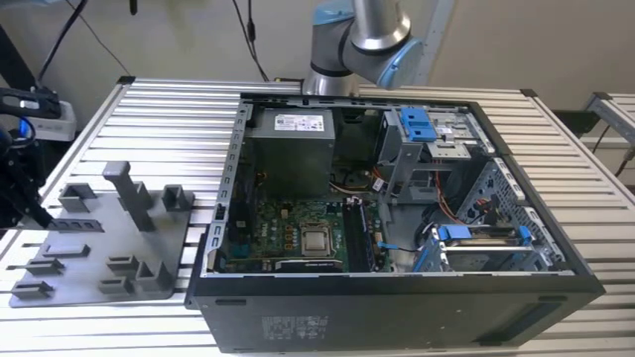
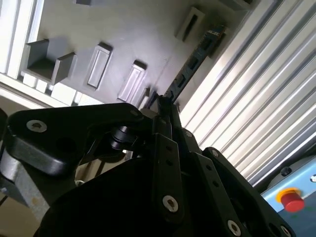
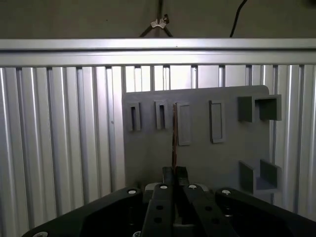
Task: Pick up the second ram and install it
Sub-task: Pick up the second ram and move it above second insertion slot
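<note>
Currently your jaws pinch narrowly on one end of the second ram. It juts straight out beyond them, over the grey tray.

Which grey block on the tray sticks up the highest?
The narrow post at the far end of the tray, standing between two shorter blocks. It rises well above every other block.

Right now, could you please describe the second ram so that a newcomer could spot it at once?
Start at the grey tray on the slatted table, on the exterior view's left of the open computer case. At the tray's edge, the claw pinches the second ram: the one long, thin, near-black strip among grey blocks.
</note>
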Tool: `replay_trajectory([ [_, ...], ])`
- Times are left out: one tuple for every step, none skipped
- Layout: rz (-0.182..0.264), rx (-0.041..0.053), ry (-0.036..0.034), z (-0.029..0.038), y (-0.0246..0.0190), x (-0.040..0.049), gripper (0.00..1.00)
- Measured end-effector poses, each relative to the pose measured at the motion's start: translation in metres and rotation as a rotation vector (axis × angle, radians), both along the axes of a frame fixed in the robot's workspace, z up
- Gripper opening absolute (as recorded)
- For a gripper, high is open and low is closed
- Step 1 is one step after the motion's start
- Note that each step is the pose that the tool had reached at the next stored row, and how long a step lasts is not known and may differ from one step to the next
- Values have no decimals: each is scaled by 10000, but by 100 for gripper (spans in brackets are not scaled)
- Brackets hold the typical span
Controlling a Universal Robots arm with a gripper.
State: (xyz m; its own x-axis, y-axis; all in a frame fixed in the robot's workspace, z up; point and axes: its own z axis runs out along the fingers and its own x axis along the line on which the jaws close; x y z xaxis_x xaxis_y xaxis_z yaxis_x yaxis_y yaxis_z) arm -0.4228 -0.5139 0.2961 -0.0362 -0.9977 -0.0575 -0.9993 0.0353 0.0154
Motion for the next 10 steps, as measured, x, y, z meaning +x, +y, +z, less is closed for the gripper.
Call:
replay_trajectory([
  [1, -1, -1, 19, 0, 0, 14],
  [2, -2, -1, 39, 0, -1, 14],
  [3, -4, 0, 58, 0, -2, 14],
  [4, -6, -1, 77, 0, -3, 14],
  [6, -8, -6, 96, 0, -5, 14],
  [10, -9, -15, 116, 0, -6, 14],
  [12, -10, -23, 135, 0, -7, 14],
  [13, -9, -30, 152, 0, -8, 14],
  [14, -10, -35, 172, 0, -9, 14],
  [14, -13, -35, 194, 0, -9, 14],
])
